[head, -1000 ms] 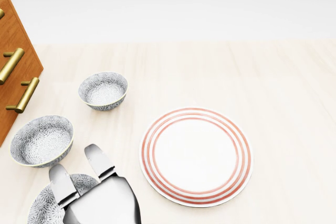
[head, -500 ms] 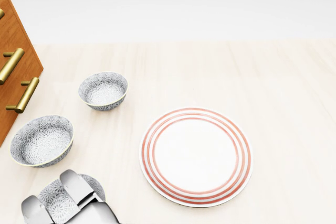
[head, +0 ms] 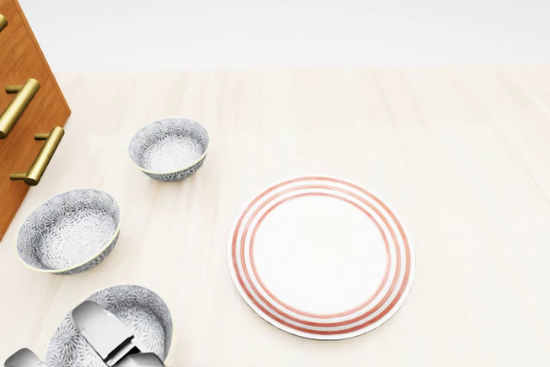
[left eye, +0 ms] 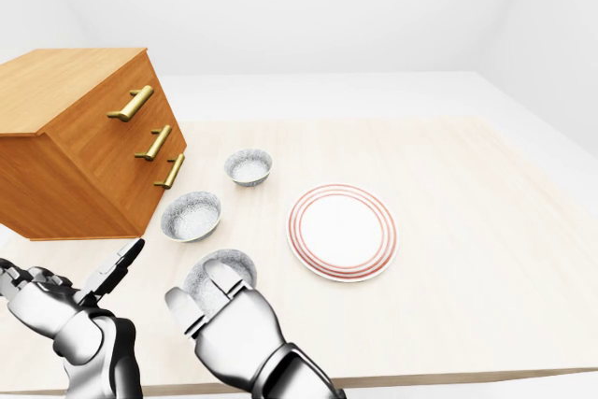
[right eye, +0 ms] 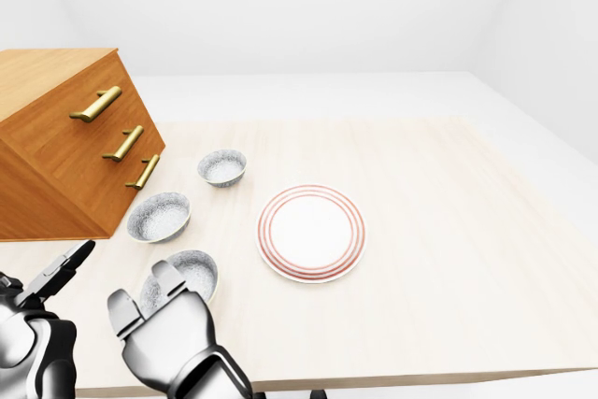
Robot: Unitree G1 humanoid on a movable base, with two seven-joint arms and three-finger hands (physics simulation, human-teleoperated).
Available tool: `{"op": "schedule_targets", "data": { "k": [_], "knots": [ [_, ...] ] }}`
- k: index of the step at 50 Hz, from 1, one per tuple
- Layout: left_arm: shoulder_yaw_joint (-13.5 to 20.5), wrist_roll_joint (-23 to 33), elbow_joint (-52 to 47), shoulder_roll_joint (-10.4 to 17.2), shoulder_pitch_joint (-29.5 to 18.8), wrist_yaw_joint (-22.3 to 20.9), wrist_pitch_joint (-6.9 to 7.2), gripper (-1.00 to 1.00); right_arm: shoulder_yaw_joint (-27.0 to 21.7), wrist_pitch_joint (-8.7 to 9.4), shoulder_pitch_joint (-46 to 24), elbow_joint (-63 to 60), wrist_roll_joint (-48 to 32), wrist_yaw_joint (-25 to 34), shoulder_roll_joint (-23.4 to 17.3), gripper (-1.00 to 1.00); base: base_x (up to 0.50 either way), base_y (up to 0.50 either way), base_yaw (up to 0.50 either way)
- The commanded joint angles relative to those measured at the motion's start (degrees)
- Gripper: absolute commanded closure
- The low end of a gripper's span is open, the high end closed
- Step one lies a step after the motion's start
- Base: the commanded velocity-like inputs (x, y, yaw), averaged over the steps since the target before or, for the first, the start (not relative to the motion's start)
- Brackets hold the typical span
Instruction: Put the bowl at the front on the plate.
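While my right robot hand [left eye: 229, 326] sets its fingers over the near rim of the grey-patterned ceramic front bowl [head: 143, 310], I cannot tell whether they grip. My left robot hand [left eye: 58, 310] hangs spread open. The bowl sits on the pale wooden counter [head: 464, 169], left of the red-ringed white plate [head: 320, 255]. I judge it rigid, light, glazed-slippery and chippable: pinch the rim wall.

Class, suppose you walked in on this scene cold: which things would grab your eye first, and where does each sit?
The red-ringed plate stands out at the middle of the pale table. The wooden drawer chest with brass handles fills the left edge of the left-eye view. At the bottom left, the shiny right hand lays its fingers over the lowest bowl of a row of three, left of the plate.
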Motion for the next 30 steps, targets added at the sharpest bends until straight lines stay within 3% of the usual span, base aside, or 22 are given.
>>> {"op": "schedule_targets", "data": {
  "k": [1,30],
  "knots": [
    [-0.08,-0.02,0.25,0.05,-0.08,0.00,0.00,-1.00,0.22,0.00,0.36,1.58,2.37,0.00,0.45,-1.00,0.00,0.00,0.00],
    [-0.06,-0.13,0.10,-0.01,-0.04,0.00,0.00,-1.00,-4.97,0.00,-2.21,7.44,9.56,-0.23,2.02,-1.00,0.00,0.00,0.00]
  ]
}}
